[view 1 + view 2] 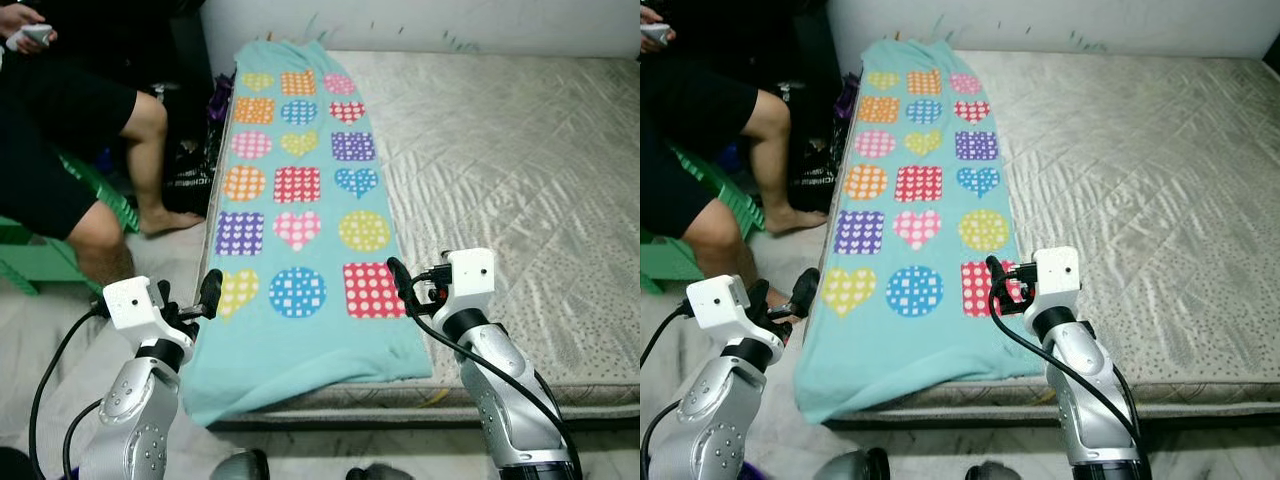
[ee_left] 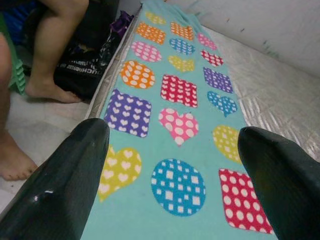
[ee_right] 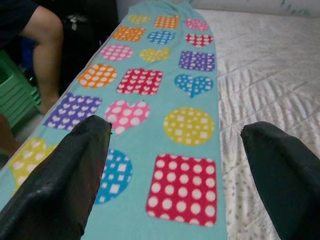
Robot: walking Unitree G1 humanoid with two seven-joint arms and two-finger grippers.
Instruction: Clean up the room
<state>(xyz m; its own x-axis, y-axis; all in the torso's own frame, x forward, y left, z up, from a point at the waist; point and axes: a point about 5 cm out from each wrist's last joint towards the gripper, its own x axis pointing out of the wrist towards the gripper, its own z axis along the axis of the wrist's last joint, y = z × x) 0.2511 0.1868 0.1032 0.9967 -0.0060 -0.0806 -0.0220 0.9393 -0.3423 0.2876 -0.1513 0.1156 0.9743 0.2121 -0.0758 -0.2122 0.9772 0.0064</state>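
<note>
A teal blanket (image 1: 300, 200) printed with coloured hearts, circles and squares lies lengthwise along the left side of a bare grey mattress (image 1: 500, 170). Its near end hangs over the mattress's front edge. My left gripper (image 1: 192, 298) hovers open at the blanket's near left corner, above the yellow heart (image 2: 119, 172). My right gripper (image 1: 410, 288) is open just over the near right edge, beside the red dotted square (image 3: 181, 189). In both wrist views the black fingers (image 2: 65, 180) (image 3: 65, 175) stand wide apart with nothing between them.
A person (image 1: 70, 150) sits on a green stool (image 1: 40, 255) left of the bed, bare feet on the floor, holding a small controller. A black bag (image 1: 190, 165) leans against the bed's left side. A white wall (image 1: 420, 20) backs the mattress.
</note>
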